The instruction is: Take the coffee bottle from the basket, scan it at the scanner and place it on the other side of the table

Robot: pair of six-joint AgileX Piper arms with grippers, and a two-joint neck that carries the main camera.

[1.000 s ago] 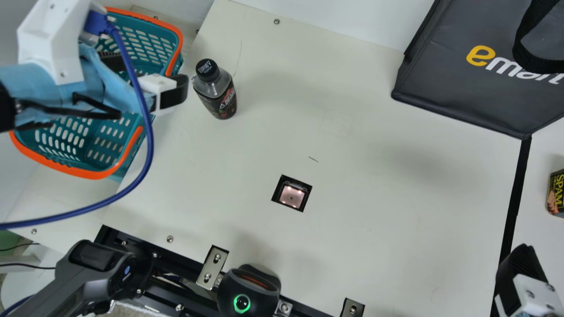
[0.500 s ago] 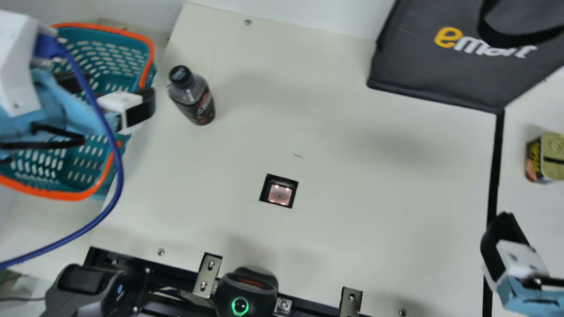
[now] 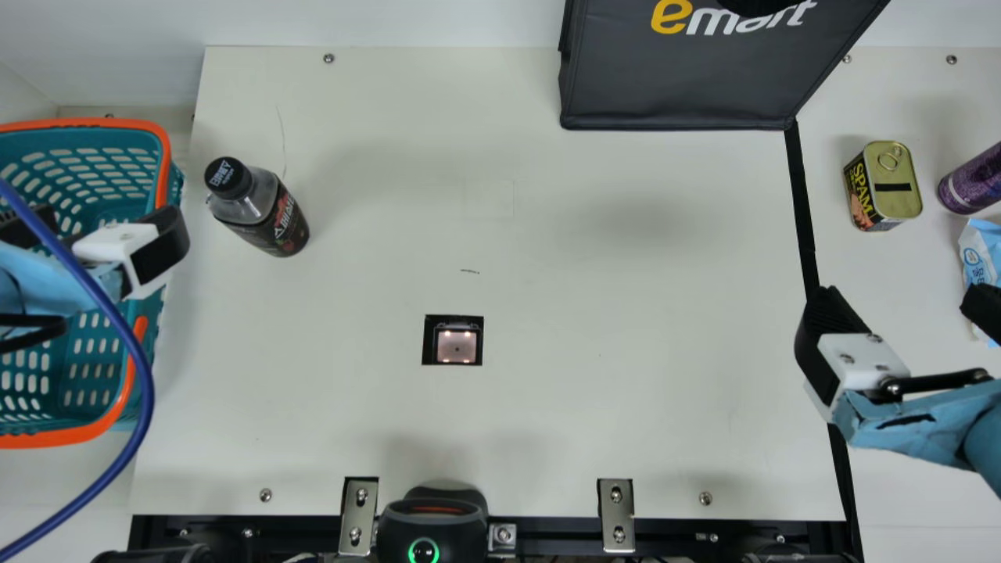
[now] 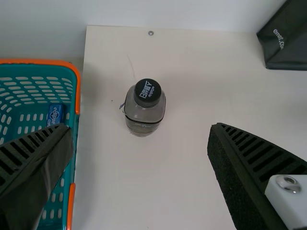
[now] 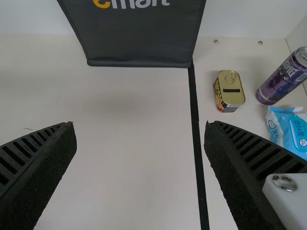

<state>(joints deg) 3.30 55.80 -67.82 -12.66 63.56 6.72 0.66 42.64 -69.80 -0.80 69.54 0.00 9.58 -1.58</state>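
Only the camera's aim has changed since the earlier frame: the main view has swung level, while the dark coffee bottle with a black cap (image 3: 266,211) keeps its spot on the worktop (image 3: 352,407). It stands upright at the far left, just beside the teal plastic basket with an orange rim (image 3: 78,123).

I judge the first step's lift-out done, with scanning next. My left gripper (image 4: 140,128) has its fingers spread wide, near the bottle and holding nothing. It should ease in around the body, close, then bring the label over the square scanner window (image 3: 456,341); a grip too near the cap could tip it. My right gripper (image 5: 140,124), also wide and empty, is over the black strip (image 3: 803,203).

Beyond that strip, on the right, stand a gold-lidded tin (image 3: 887,188), a purple can (image 3: 974,181) and a blue-and-white soft pack (image 3: 981,254), so the bottle likely belongs there. A dark grey fabric bag (image 3: 672,86) sits at the far edge, against a pale wall (image 3: 391,23).
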